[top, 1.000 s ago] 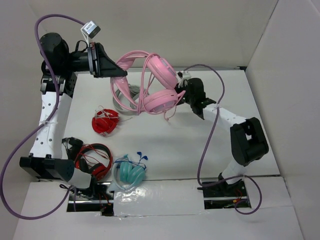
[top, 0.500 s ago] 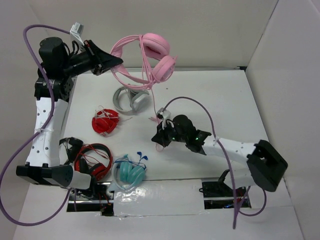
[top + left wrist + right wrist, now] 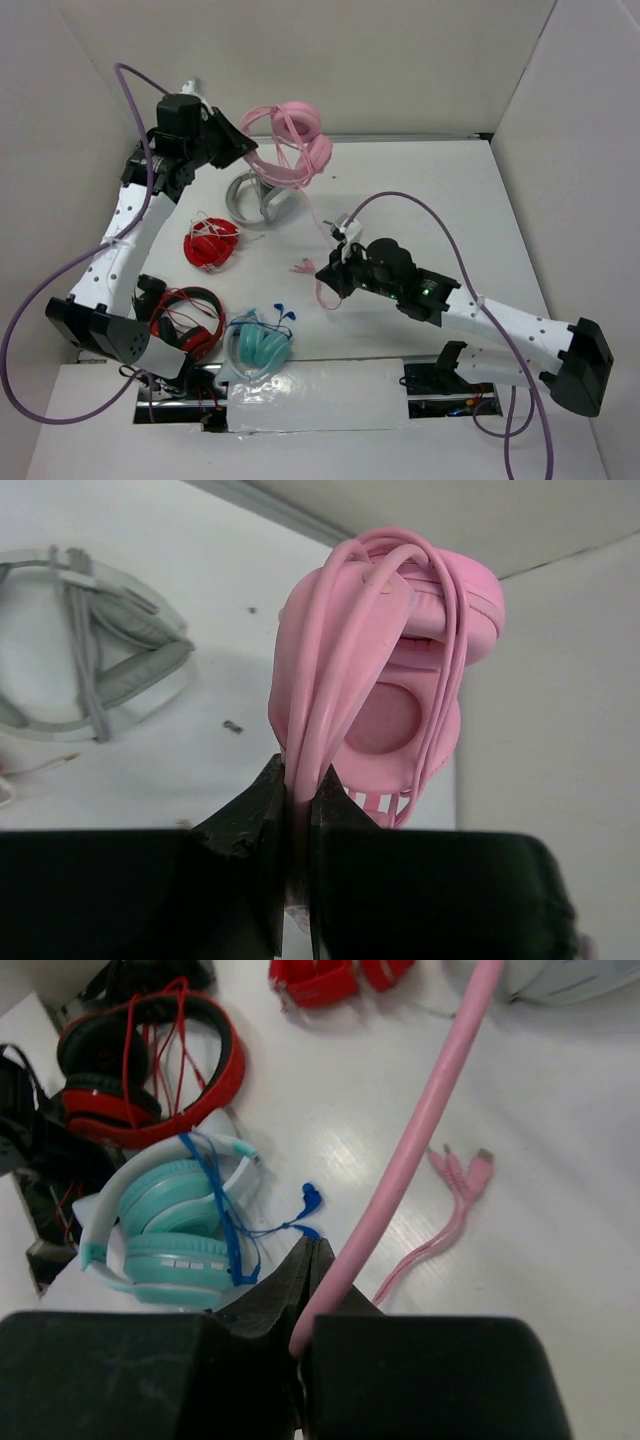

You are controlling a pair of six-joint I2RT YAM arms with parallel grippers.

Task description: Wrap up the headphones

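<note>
Right pincer (image 3: 328, 272) pulled the cable (image 3: 432, 1110) forward, away from the headphones (image 3: 295, 140)

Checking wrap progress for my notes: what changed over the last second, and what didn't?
The right gripper, shut on the cable, pulled away from the headphones toward the near edge, drawing the cable out. The left gripper kept its hold on the headband, but its arm turned, tucking the headphones closer in. The red-and-black headphones, teal headphones, red earphones and grey headphones stayed put.
</note>
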